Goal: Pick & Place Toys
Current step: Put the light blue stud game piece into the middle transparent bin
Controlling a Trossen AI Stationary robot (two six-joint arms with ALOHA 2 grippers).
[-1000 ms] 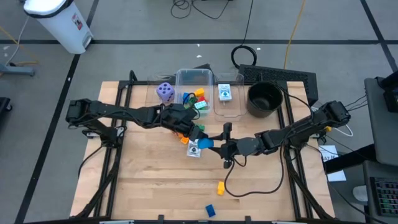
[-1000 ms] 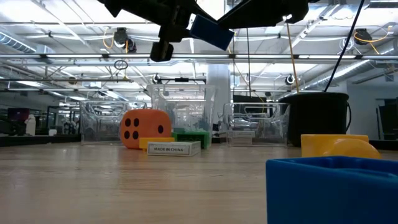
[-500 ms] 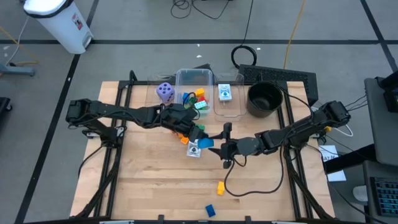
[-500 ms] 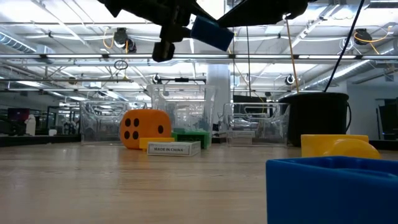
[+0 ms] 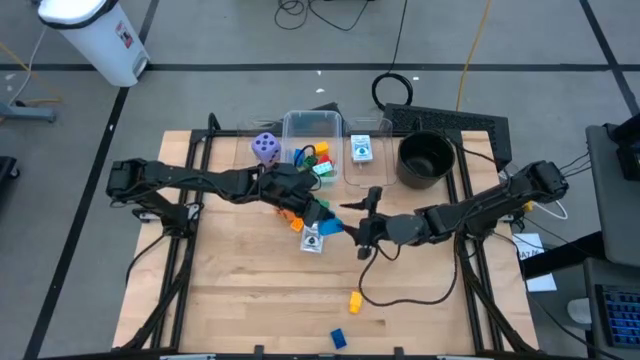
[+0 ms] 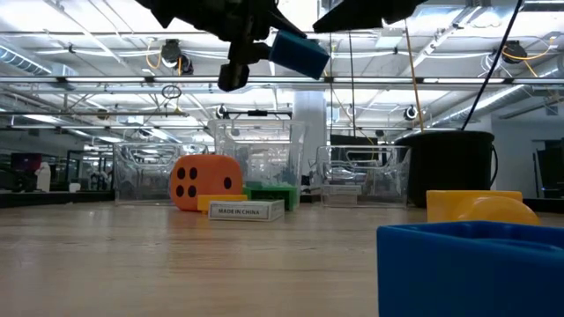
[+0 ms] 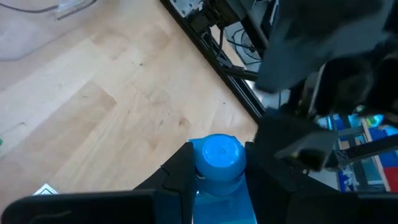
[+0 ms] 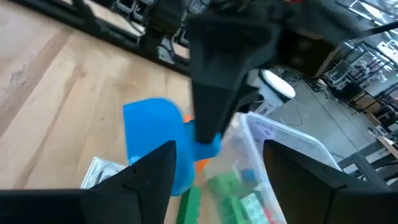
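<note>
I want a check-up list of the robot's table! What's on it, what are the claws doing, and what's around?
Surface: wooden table, mostly bare in front.
Job's things: blue block held in the air; purple die; orange die; card; yellow block and another blue block near the front.
Clutter: clear tub with blocks inside; black pot.
Grippers: left gripper shut on the blue block; right gripper open beside it.
Cables: black cable looped on the table.
Surroundings: white bin on the floor.
</note>
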